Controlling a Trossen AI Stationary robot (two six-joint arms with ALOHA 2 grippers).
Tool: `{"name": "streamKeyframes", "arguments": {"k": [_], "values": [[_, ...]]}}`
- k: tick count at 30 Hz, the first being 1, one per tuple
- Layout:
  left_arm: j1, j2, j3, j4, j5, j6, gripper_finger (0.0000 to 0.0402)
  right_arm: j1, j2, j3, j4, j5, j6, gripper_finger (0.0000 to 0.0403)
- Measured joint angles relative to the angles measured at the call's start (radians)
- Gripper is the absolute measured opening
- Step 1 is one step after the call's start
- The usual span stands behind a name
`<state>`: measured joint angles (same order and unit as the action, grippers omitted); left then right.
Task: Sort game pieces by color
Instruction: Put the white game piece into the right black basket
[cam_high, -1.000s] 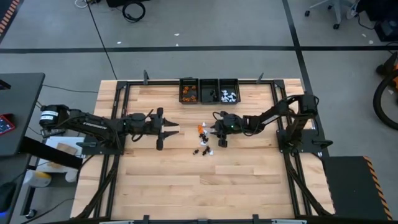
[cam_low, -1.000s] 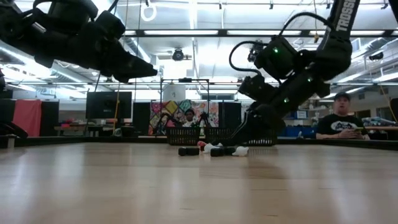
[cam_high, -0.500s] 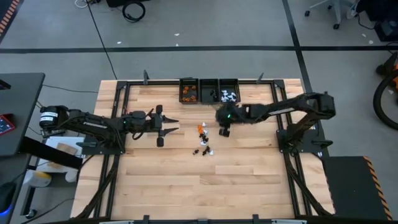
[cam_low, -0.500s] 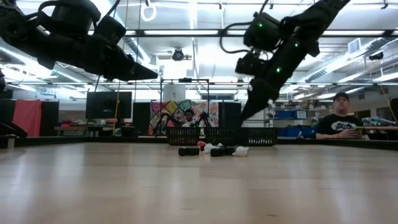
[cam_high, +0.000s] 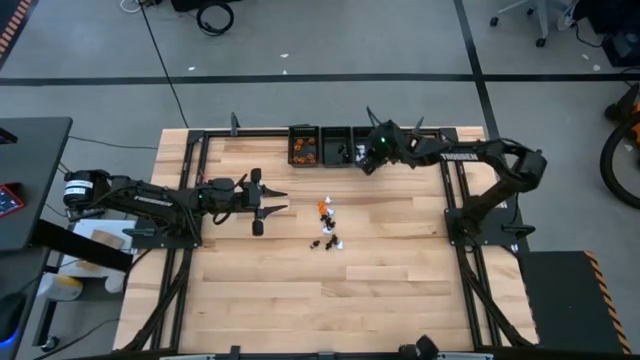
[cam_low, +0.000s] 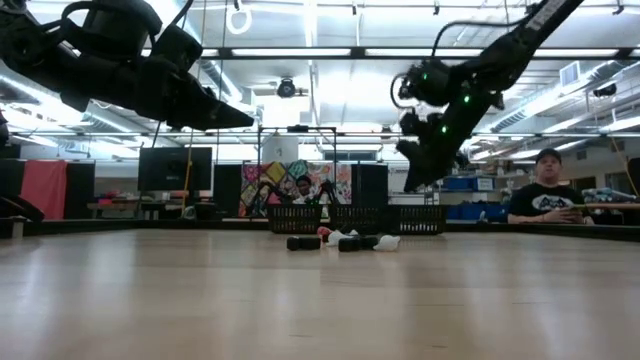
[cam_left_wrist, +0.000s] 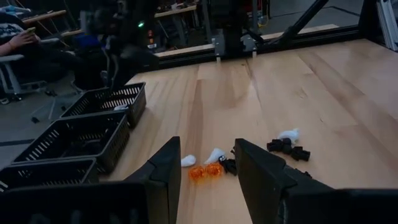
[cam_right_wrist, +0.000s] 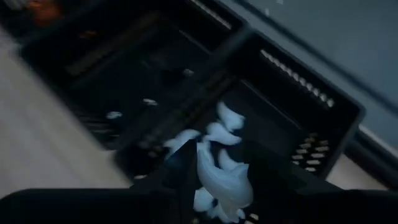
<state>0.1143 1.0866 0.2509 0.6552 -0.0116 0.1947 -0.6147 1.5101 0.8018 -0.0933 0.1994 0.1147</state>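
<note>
Right wrist view puts a white piece (cam_right_wrist: 221, 177) nearest, pinched between the right gripper's (cam_right_wrist: 214, 186) narrowly parted fingers, and directly beyond it sits the bin (cam_right_wrist: 292, 134) that already holds other white pieces (cam_right_wrist: 217, 130). Farther off in that view the neighbouring bin shows only a few small bits, and the last one shows a blur of orange.

From above, the right gripper (cam_high: 374, 150) hangs over the row of three bins (cam_high: 338, 144) at the table's far edge, about at the white bin. The left gripper (cam_high: 268, 203) hovers over the wood, empty, with its fingers apart, just beside the loose pile (cam_high: 326, 225) of orange, black and white pieces near the table's middle. Its own camera shows that pile (cam_left_wrist: 249, 158) just past its fingertips.

The risk now is in the release. The piece is tiny and the bins stand touching, so if the gripper lets go while off-centre or too high, the piece may bounce off a bin wall, land in the neighbouring bin or skip onto the table. It could also cling to a finger.
</note>
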Motion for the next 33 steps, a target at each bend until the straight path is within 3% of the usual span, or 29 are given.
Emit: {"name": "streamKeyframes", "arguments": {"k": [10,17,33], "values": [[0.000,0.000,0.000,0.000,0.000,0.062,0.0130,-0.117,0.145,0.213,-0.190,-0.172,0.156,0.0139],[0.000,0.000,0.000,0.017,0.000,0.134,0.0130,-0.135,0.202,0.243,-0.194,-0.176,0.155,0.0151],[0.000,0.000,0.000,0.032,0.000,0.140,0.0130,-0.136,0.205,0.243,-0.201,-0.198,0.155,0.0151]]}}
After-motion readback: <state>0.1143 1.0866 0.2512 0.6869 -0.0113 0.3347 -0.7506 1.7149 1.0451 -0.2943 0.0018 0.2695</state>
